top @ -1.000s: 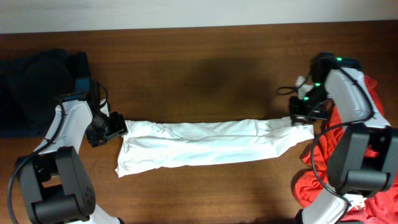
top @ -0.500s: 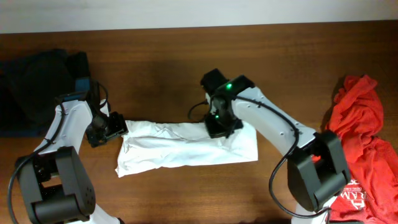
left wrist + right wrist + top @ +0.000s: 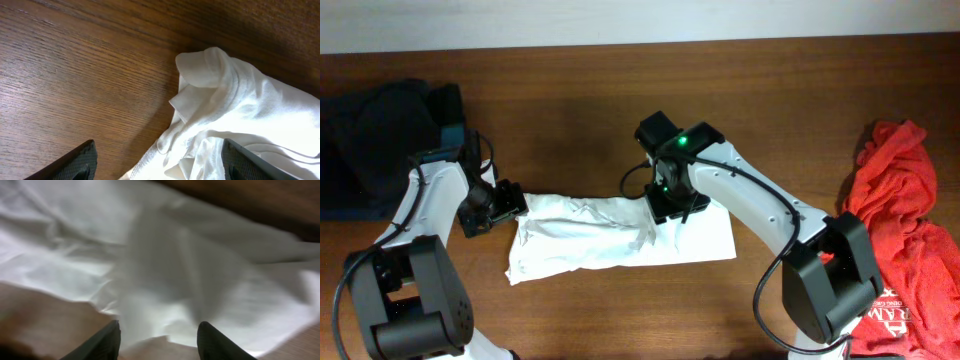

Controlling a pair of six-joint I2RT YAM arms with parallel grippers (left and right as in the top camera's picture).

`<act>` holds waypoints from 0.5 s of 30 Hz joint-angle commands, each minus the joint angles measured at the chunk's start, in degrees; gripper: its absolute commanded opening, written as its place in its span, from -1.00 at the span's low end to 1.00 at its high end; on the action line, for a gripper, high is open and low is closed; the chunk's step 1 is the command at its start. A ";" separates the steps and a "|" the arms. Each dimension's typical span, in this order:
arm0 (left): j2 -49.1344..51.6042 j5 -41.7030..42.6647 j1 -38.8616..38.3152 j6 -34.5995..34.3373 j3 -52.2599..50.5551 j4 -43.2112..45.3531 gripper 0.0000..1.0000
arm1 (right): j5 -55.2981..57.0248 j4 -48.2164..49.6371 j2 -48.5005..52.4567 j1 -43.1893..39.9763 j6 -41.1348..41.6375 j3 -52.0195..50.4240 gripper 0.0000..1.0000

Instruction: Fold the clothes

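The clothes (image 3: 590,235), one white T-shirt, lie as a long folded band on the wooden table, with the right end doubled back over the middle. My left gripper (image 3: 513,206) is at the band's left end. In the left wrist view the left gripper (image 3: 160,169) stands open and wide, and the bunched white hem (image 3: 235,100) lies between and ahead of its fingers (image 3: 80,162). My right gripper (image 3: 674,210) hovers over the doubled-back layer. In the blurred right wrist view the right gripper (image 3: 160,342) is open with white cloth (image 3: 165,255) beneath and nothing pinched.
A dark navy garment (image 3: 380,130) is piled at the far left of the table. A red garment (image 3: 895,230) lies heaped at the right edge. Bare wood (image 3: 620,110) runs behind the shirt.
The right arm swung left from the table's right side, carrying the shirt's right end over the middle, then opened and let it go. The left jaws widened slightly; the left arm stayed put.
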 commanded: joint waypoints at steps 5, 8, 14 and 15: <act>-1.09 0.66 -0.02 0.31 0.92 0.00 0.58 | 10.43 -0.85 -0.52 -1.66 8.74 0.72 -0.01; -1.09 0.66 -0.02 0.31 0.92 -0.07 0.58 | -1.79 4.90 3.48 -1.25 8.07 -3.65 -0.03; -1.09 0.66 -0.02 0.31 0.92 -0.09 0.58 | -11.04 15.15 4.42 8.07 8.11 -7.45 0.09; -1.09 0.66 -0.02 0.31 0.92 -0.09 0.58 | -10.99 16.00 4.42 8.20 8.07 -7.45 0.14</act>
